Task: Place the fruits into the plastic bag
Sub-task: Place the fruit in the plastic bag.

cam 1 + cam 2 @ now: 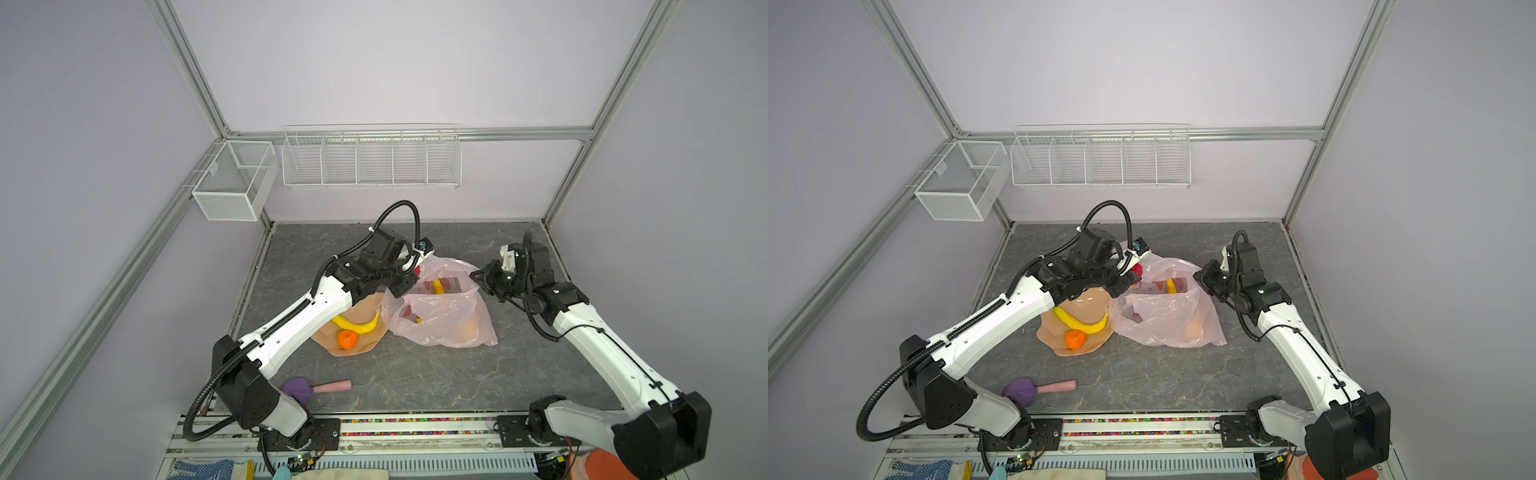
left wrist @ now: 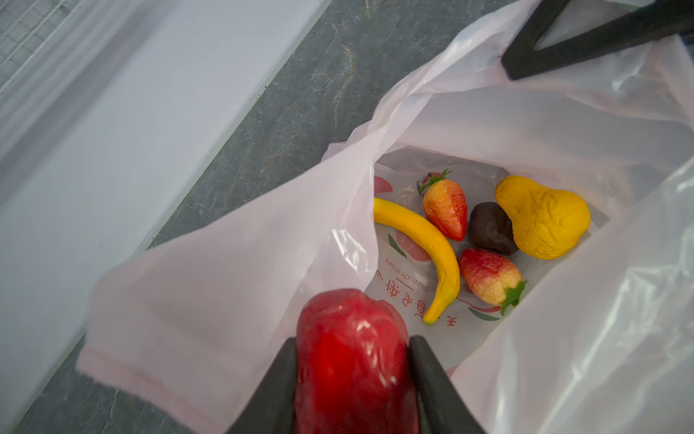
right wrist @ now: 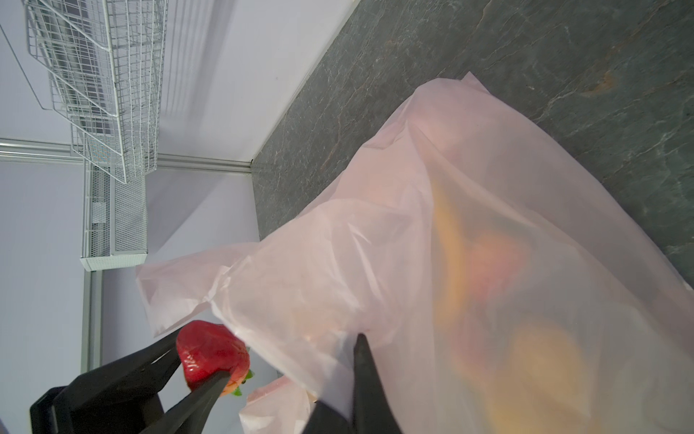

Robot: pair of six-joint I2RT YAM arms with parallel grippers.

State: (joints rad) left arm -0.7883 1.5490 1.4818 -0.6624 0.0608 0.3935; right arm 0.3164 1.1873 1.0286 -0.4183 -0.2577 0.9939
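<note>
Plastic bag (image 2: 225, 300): translucent pink, red apple prints. Inside bag: yellow banana (image 2: 424, 244), red-yellow strawberries (image 2: 447, 210), dark purple fruit (image 2: 490, 227), yellow pear (image 2: 544, 218). At bag rim: glossy red fruit (image 2: 353, 357). Beside bag: peach dish (image 1: 361, 345), orange fruit (image 1: 347, 339).

Two bananas (image 2: 420, 248), three strawberries (image 2: 447, 210), one orange (image 1: 347, 339), one dark purple fruit (image 2: 492, 227) and one yellow pear (image 2: 544, 218): eight fruits. One pink bag (image 1: 440, 320), one peach dish (image 1: 370, 344), one brush (image 1: 332, 386), two wire baskets (image 1: 372, 160) on the wall.

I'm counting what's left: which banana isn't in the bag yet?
The banana on the peach dish, beside the orange; the other banana already lies inside the pink bag.
</note>
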